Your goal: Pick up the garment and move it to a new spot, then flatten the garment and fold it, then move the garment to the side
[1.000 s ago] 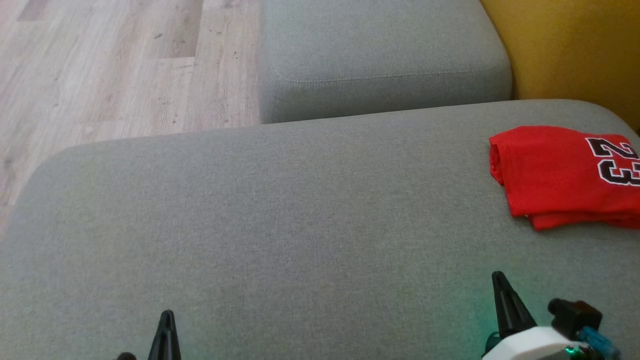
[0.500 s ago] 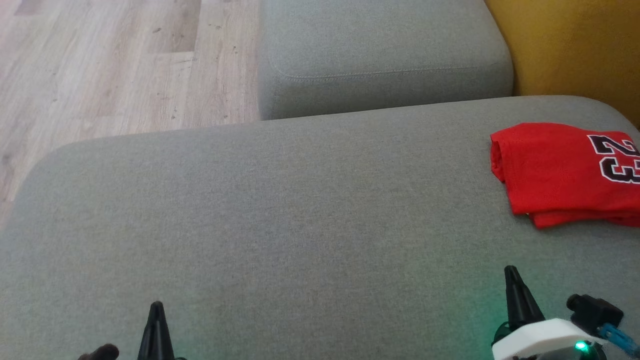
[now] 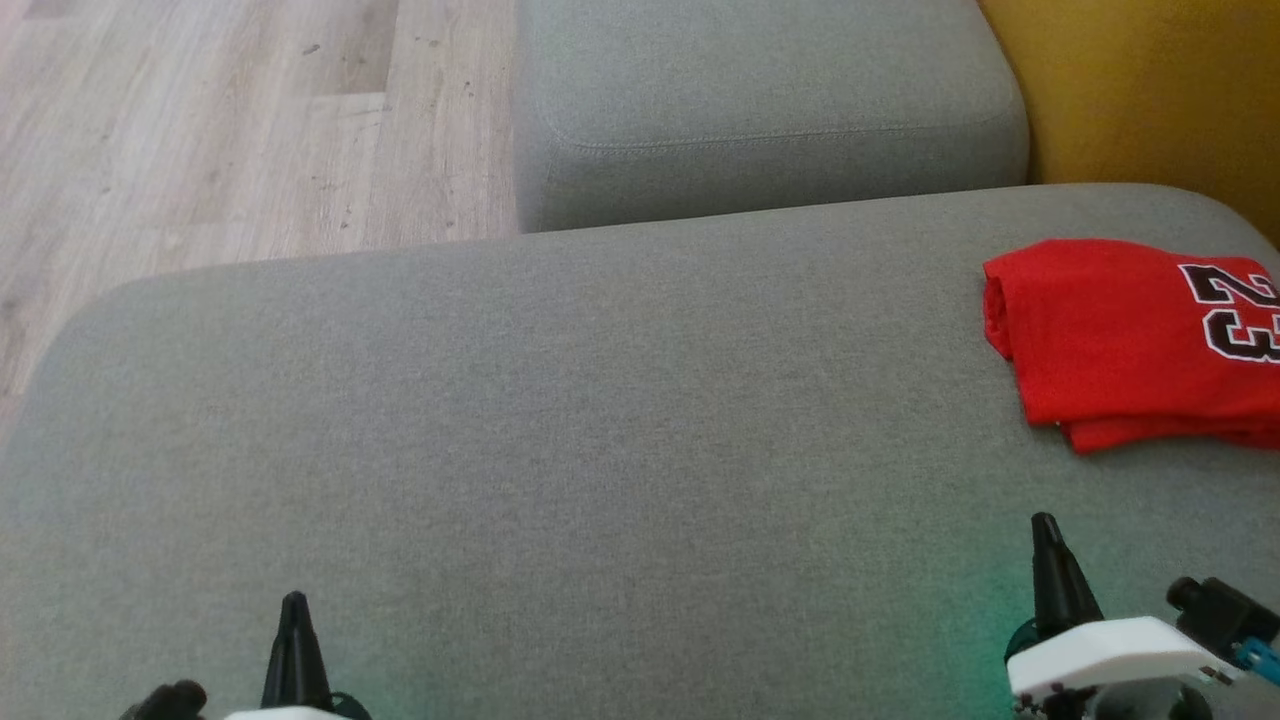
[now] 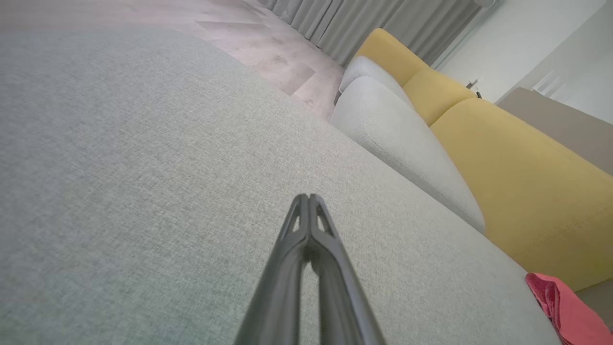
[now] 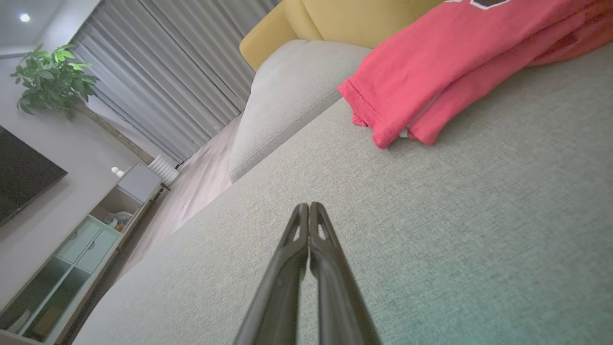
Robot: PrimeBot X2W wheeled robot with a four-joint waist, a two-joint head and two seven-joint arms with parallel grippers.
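Observation:
The garment (image 3: 1120, 340) is a red jersey with a black-and-white number, lying folded at the right edge of the grey sofa seat (image 3: 600, 450). It also lies at the lower right in the left wrist view (image 4: 570, 311) and at the upper right in the right wrist view (image 5: 431, 72). My left gripper (image 3: 294, 610) is shut and empty over the seat's near left. My right gripper (image 3: 1045, 530) is shut and empty, a short way in front of the garment. Each wrist view has its two fingers pressed together, left (image 4: 309, 199) and right (image 5: 308, 207).
A second grey cushion (image 3: 760, 110) stands beyond the seat, with a yellow backrest (image 3: 1150, 90) at the right. Wooden floor (image 3: 220, 130) lies at the far left. The right wrist view holds curtains, a plant (image 5: 52, 81) and a low cabinet (image 5: 86, 239).
The head camera has tilted a little, so the picture has shifted. Both grippers have spread slightly apart, the left one leftward and the right one rightward and higher. The garment lies unmoved.

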